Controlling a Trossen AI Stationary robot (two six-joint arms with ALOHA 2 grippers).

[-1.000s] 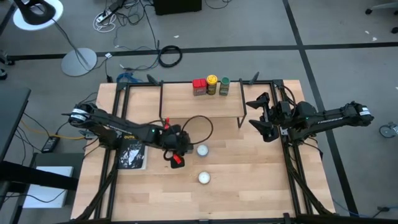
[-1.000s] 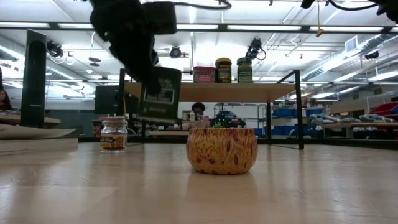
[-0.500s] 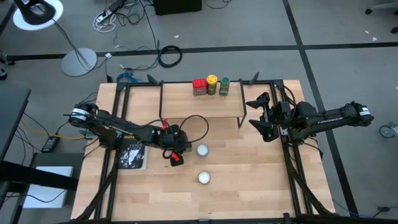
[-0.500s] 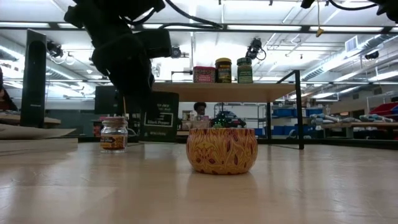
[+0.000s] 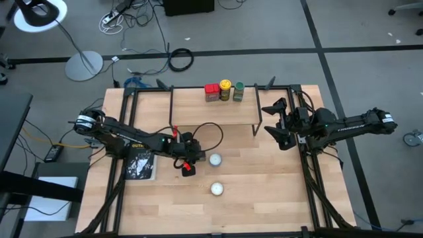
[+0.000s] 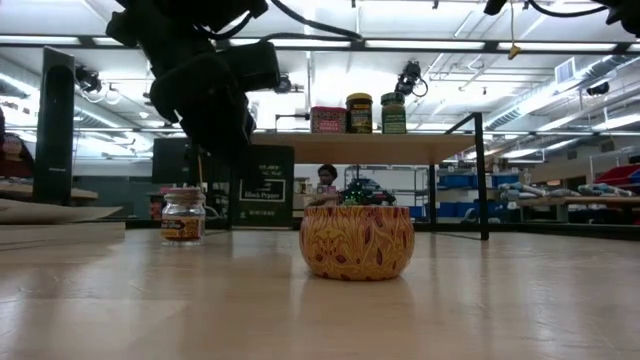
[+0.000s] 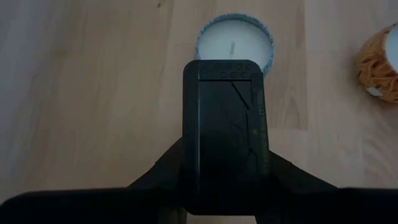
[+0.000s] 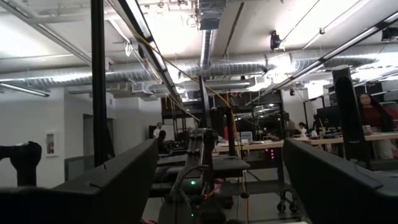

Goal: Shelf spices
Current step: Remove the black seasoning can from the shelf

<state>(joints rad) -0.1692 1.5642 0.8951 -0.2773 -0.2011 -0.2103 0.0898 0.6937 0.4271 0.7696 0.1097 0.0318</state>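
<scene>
While the left fingers pinch its flat sides, the dark tin seems rigid, light, slick; right fingers spread.

The right tool's spread fingers frame a room of desks.

Lab: exposed ceiling ducts, workbenches.
</scene>
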